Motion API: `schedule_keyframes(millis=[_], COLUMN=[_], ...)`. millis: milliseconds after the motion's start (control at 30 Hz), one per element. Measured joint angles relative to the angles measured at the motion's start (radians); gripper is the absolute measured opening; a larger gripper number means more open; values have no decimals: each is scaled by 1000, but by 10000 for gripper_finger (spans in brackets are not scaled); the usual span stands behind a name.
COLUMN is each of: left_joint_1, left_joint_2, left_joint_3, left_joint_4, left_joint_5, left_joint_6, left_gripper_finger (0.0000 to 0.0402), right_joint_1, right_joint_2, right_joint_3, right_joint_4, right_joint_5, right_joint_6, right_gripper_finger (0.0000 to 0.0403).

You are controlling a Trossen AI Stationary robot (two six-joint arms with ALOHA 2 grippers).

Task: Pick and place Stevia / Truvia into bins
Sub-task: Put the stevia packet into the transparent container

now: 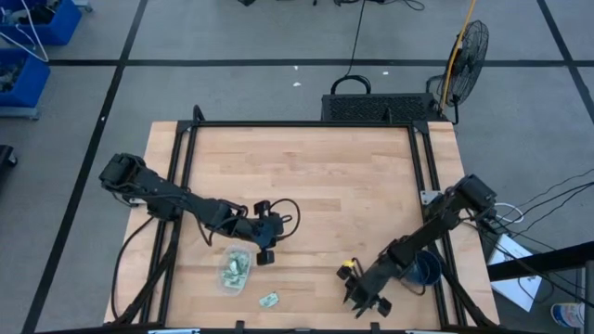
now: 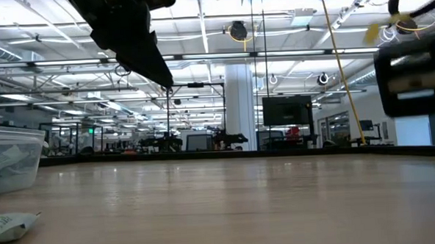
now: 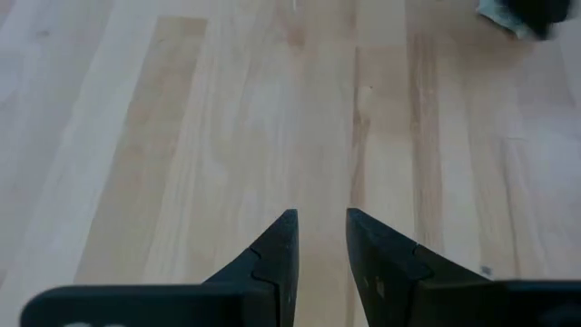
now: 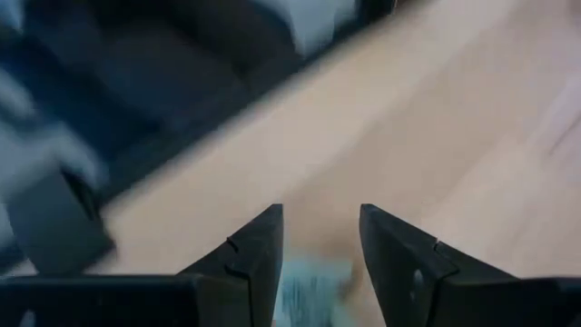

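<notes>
The clear plastic tub (image 1: 235, 271) stands near the table's near-left part with several pale green and white sachets inside. It also shows at the left edge of the low view, tub (image 2: 10, 164). One sachet (image 1: 269, 299) lies flat on the wood just beside the tub, sachet (image 2: 9, 224). My left gripper (image 1: 265, 245) hovers right beside the tub's far-right corner, its fingers (image 3: 320, 218) a little apart over bare wood. My right gripper (image 1: 358, 295) is above the table's near edge, right of the loose sachet, with a pale sachet (image 4: 313, 277) in view by its fingers. My right gripper (image 4: 320, 213) is part open, with a pale green-white sachet (image 4: 309, 272) in view by its two fingers. The picture is blurred, so whether it has hold of the sachet, and by which edge, cannot be told. In the low view the gripper (image 2: 414, 69) is well above the tabletop.
The wooden tabletop (image 1: 306, 176) is framed by black rails. A dark grated box (image 1: 376, 107) stands past the far edge, with a fan (image 1: 469, 46) beyond it. A blue round container (image 1: 425, 269) sits on the table's right side under the right arm.
</notes>
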Motion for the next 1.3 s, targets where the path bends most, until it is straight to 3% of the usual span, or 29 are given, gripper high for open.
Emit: schedule_keyframes(millis=[133, 300, 467, 767, 1167, 1300], left_joint_1=[-1, -1, -1, -1, -1, -1], left_joint_2=[0, 0, 0, 0, 0, 0], left_joint_3=[0, 0, 0, 0, 0, 0], left_joint_4=[0, -6, -9, -8, -8, -8], left_joint_5=[4, 7, 20, 21, 20, 20], left_joint_6=[0, 0, 3, 16, 18, 17], left_gripper_finger=[99, 99, 99, 99, 99, 99], right_joint_1=[-4, 6, 19, 23, 22, 15], right_joint_2=[1, -1, -4, -72, -40, -36], right_joint_3=[62, 62, 62, 61, 63, 61], right_joint_4=[-204, -203, -227, -358, -343, -293], right_joint_5=[3, 13, 77, 86, 85, 139], right_joint_6=[-11, 88, 55, 91, 9, -24], right_gripper_finger=[139, 139, 134, 119, 83, 62])
